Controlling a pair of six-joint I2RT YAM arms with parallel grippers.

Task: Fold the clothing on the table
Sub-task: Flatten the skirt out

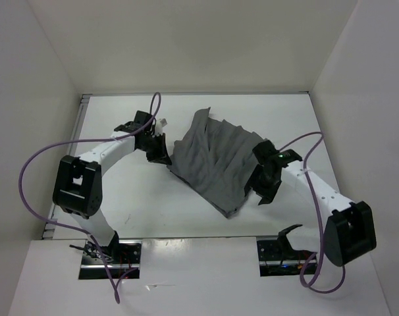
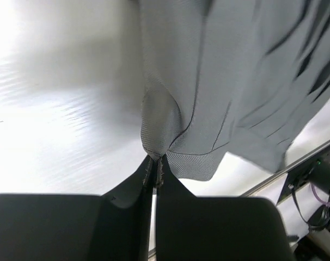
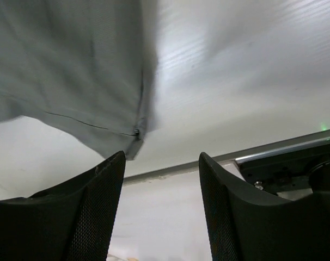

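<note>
The left gripper (image 2: 155,165) pinches the grey garment (image 2: 236,81), so the part-open right gripper (image 3: 160,163) should clamp the corner just ahead.

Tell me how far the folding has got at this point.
Early. No neat fold shows: the clothing lies rumpled on the table. In hand: the left gripper is pinched on its edge. Left: the right gripper stands open beside the clothing, holding nothing, and the folding itself.

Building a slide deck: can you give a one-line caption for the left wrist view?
Left gripper shut, pinching an edge of the grey clothing over the white table.
</note>
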